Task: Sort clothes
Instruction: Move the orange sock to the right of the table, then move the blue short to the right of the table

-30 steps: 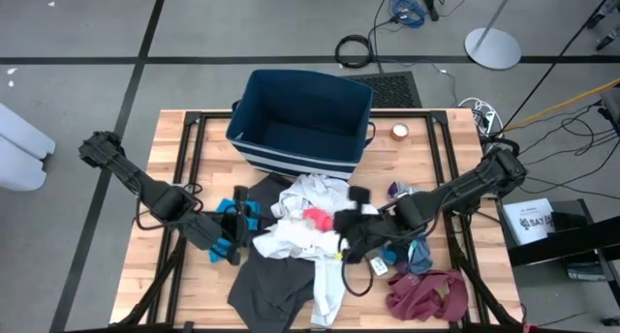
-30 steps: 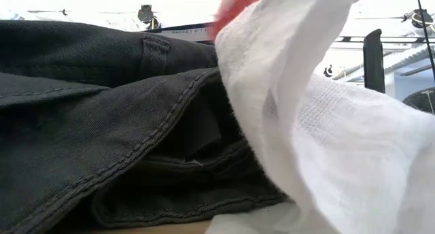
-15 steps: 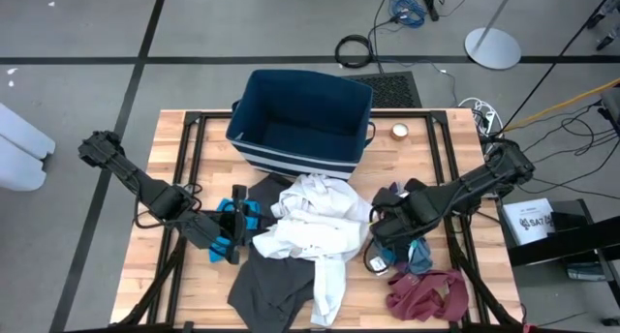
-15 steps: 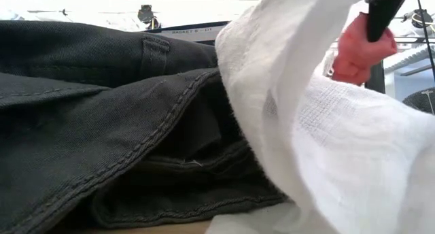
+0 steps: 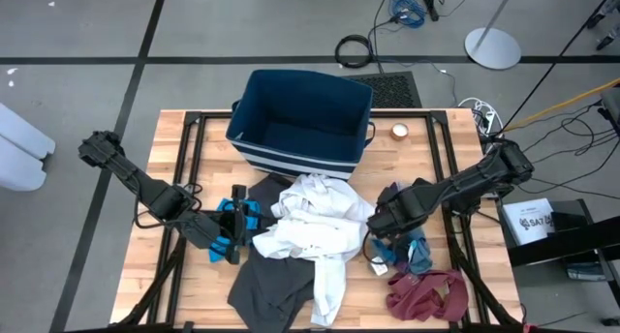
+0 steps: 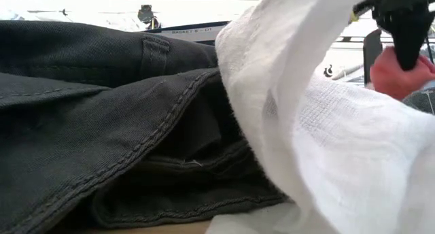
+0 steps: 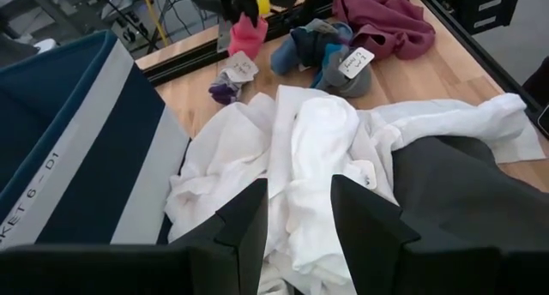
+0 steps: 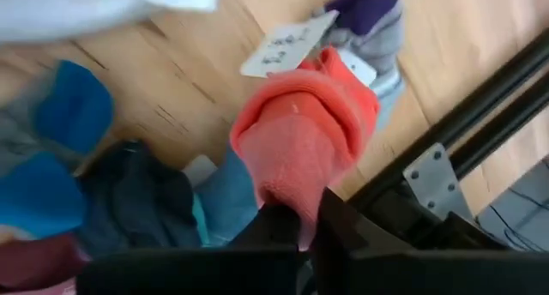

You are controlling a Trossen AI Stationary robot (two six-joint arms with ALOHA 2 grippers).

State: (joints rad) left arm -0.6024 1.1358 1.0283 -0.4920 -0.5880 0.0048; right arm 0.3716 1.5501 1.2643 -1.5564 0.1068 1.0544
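Coral-red sock [image 8: 300,132] is pinched in the right hand [image 8: 302,231], dangling just above the sock pile [image 5: 405,251] and wooden surface [image 5: 199,285], next to a tagged purple-grey sock [image 8: 364,25]. One white top [image 5: 310,222] sprawls between both hands, half over one dark grey garment [image 5: 271,289], with one maroon top [image 5: 426,294] and the blue bin [image 5: 300,120] nearby. Left hand [image 5: 235,234] sits part-open by a bright blue piece [image 5: 250,217], gripping nothing I can make out.

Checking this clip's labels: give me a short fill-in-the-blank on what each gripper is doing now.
1. The right gripper is shut on a small ____ garment.
2. The left gripper faces the ____ garment, its jaws apart.
3. The dark blue bin holds ____ clothes.

Missing words: red; white; no
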